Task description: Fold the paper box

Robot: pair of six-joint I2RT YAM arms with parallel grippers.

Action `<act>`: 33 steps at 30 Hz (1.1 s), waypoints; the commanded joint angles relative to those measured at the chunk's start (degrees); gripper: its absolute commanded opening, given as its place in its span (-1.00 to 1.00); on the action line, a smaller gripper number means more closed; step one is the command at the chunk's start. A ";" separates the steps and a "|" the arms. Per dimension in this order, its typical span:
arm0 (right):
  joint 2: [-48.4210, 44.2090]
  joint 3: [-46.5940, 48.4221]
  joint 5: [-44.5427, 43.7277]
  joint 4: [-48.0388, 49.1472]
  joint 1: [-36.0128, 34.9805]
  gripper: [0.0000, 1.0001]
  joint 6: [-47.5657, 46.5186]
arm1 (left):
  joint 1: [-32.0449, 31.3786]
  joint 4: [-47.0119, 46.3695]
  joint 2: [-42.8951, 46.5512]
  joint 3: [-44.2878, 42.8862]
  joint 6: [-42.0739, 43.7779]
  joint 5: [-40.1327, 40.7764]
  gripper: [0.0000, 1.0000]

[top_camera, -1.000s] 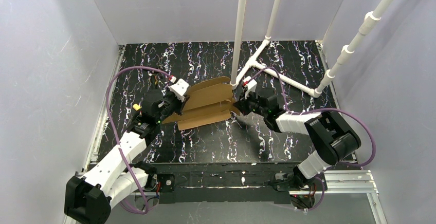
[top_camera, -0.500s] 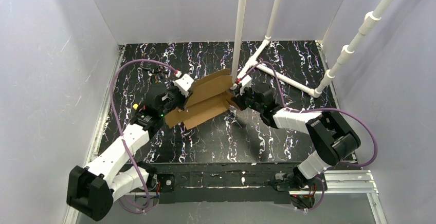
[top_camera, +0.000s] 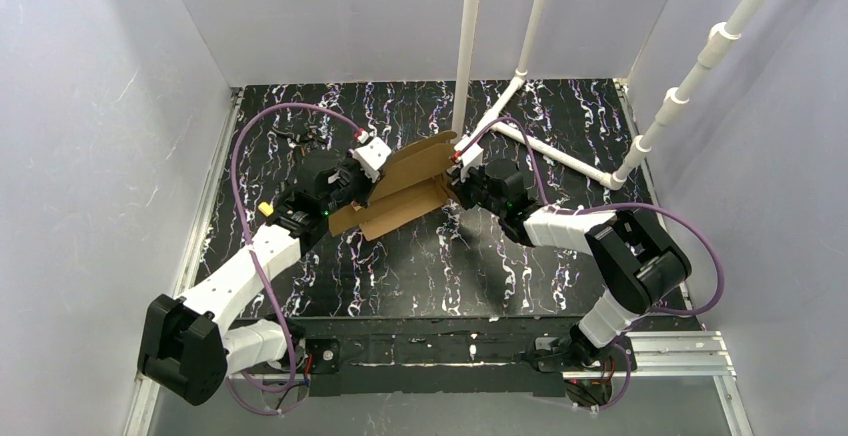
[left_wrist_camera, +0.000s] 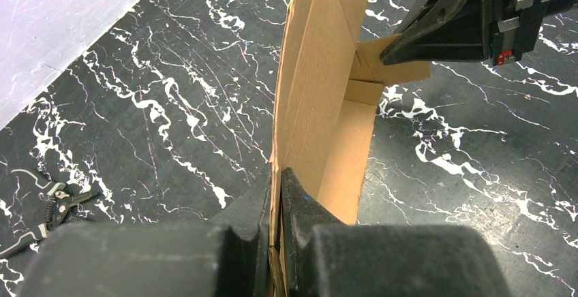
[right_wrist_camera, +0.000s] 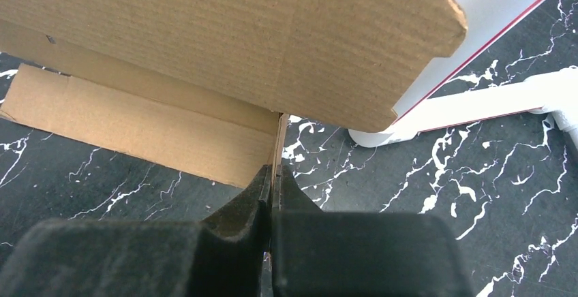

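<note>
The paper box [top_camera: 405,188] is a brown die-cut cardboard sheet, partly folded and held up off the black marbled table between both arms. My left gripper [top_camera: 362,192] is shut on its left edge; in the left wrist view the sheet [left_wrist_camera: 320,99] stands on edge between my fingers [left_wrist_camera: 276,181]. My right gripper [top_camera: 455,188] is shut on a small flap at its right end; in the right wrist view the flap edge sits between my fingers [right_wrist_camera: 274,174], with a large panel [right_wrist_camera: 225,38] above. The right gripper also shows in the left wrist view [left_wrist_camera: 457,24].
A white pipe frame [top_camera: 520,136] stands on the table just behind the box, with upright poles [top_camera: 466,56]. A small pair of pliers [left_wrist_camera: 48,201] lies on the table at the left, also in the top view [top_camera: 300,138]. Grey walls close in the table on three sides.
Both grippers have moved toward the back with the box. The left arm moved mostly toward the back, tilting the sheet more steeply and narrowing its spread.
</note>
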State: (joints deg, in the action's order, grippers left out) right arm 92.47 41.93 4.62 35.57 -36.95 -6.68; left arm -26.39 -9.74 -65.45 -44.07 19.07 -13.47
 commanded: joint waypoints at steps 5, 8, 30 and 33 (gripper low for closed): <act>-0.58 3.08 7.17 4.37 -0.67 -0.49 1.15 | -0.16 2.13 3.00 2.30 1.76 0.44 -1.00; -1.39 2.77 9.40 2.55 -0.62 -0.39 0.93 | -0.15 2.38 4.05 3.58 2.92 -0.19 -1.00; -1.83 10.24 38.63 -17.96 16.39 0.08 -5.82 | -0.15 2.35 8.24 6.22 4.71 -3.81 -1.00; 3.23 13.16 38.03 -22.21 17.25 0.31 -6.35 | -0.16 2.18 8.36 6.11 4.26 -4.54 -1.00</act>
State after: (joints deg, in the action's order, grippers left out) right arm 91.24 50.98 37.74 19.97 -20.23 -10.83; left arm -26.44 -7.22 -58.76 -37.95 23.38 -15.99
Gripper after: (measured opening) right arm 0.615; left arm 0.016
